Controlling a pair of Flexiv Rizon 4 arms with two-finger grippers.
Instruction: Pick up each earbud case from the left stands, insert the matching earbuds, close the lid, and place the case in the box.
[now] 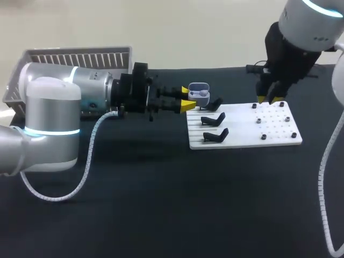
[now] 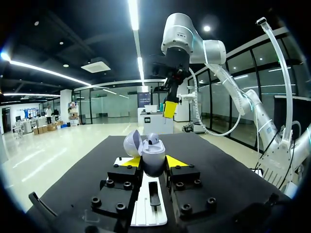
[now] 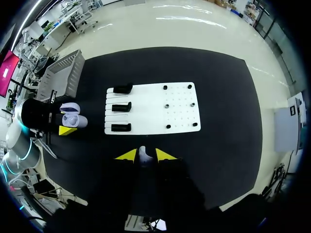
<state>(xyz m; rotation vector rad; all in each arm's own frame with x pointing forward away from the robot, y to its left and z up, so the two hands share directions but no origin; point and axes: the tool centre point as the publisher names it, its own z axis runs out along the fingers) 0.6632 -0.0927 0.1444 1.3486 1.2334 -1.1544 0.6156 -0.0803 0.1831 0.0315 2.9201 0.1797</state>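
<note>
My left hand [image 2: 152,162] is clamped on the earbud case [image 2: 153,160], one yellow tip on each flank of the body, below the seam. I judge it light, hard and slick, so a firm hold there suits it and leaves the hinge free. It stands upright between my fingers, long axis vertical, mouth upward, lid [image 2: 131,143] swung open sideways. My right hand [image 3: 144,156] pinches a small white earbud [image 3: 143,152] over the white board [image 3: 180,114].

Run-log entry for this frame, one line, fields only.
left claw: shut on earbud case, lid open | right claw: shut on earbud, near white board | stands: all three empty | held earbud not yet in case
</note>
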